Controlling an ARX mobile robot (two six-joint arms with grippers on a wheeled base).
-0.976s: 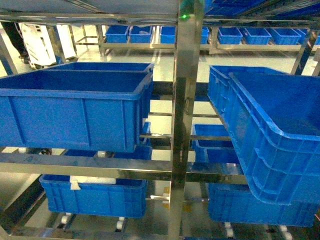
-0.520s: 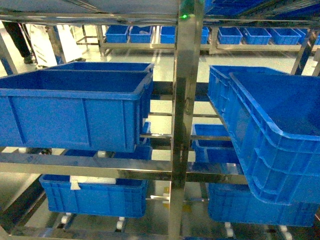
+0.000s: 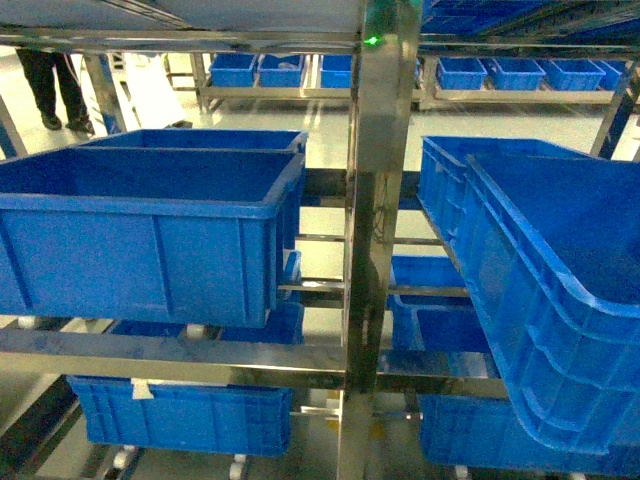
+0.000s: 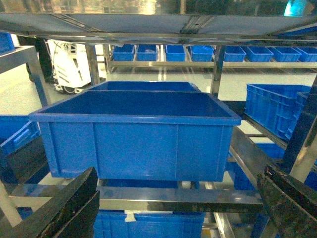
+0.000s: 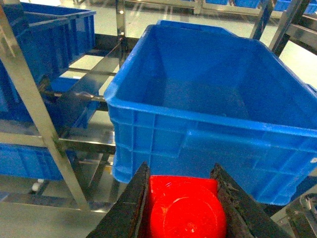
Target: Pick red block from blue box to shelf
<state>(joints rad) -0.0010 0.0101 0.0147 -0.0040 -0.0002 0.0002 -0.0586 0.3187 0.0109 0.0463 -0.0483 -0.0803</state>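
Small red plastic studded block [image 5: 184, 210] is pinched btwn the right gripper [image 5: 181, 208] fingers, just short of the big dark-blue ribbed crate [image 5: 218, 99] on the shiny steel shelf [image 3: 375, 200]. Left gripper [image 4: 173, 208] is seen spread, empty. Head view has moved slightly closer to the shelf vs a sec ago; approach is judged underway, release pending.

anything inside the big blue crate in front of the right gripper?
Right wrist view: the blue crate on the shelf looks empty, only bare floor and walls showing. The near wall hides the strip of floor behind it. The red block sits clamped in the right gripper, outside the crate.
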